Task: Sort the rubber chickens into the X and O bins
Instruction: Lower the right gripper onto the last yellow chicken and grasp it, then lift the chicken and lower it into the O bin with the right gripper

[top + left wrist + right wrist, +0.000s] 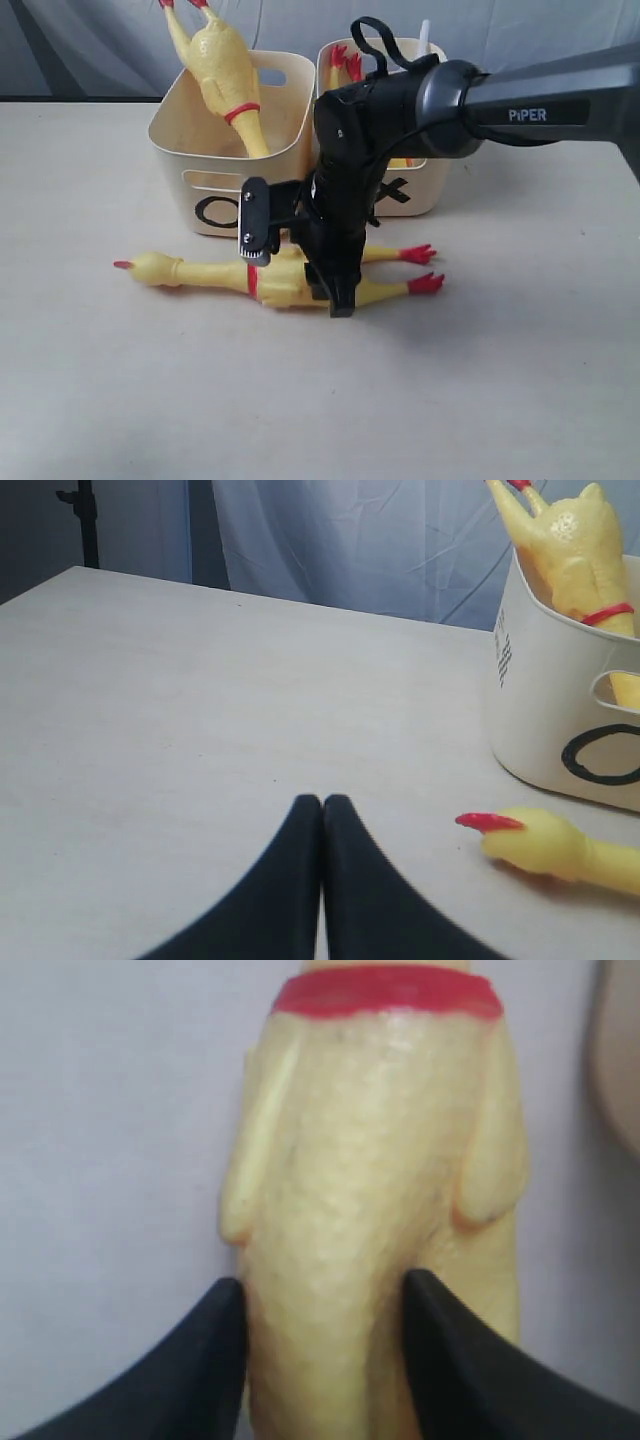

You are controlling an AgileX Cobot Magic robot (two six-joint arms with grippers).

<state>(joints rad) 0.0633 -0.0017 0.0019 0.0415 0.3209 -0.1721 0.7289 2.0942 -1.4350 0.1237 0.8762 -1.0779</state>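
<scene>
A rubber chicken (200, 272) lies on the table in front of the bins, head to the left and red feet to the right. My right gripper (325, 290) reaches down over its body. In the right wrist view the fingers (225, 1350) are closing around the yellow body (370, 1160) below the red neck band. The O bin (170, 130) holds a chicken (225, 70) standing feet up. Red feet (345, 60) stick out of the X bin (425, 185). My left gripper (322, 802) is shut and empty, away from the lying chicken's head (540, 845) and the O bin (560, 700).
The two bins stand side by side at the back of the pale table (520, 380). A grey cloth backdrop (100, 40) hangs behind them. The right arm's black body hides the middle of the lying chicken and part of both bins' fronts.
</scene>
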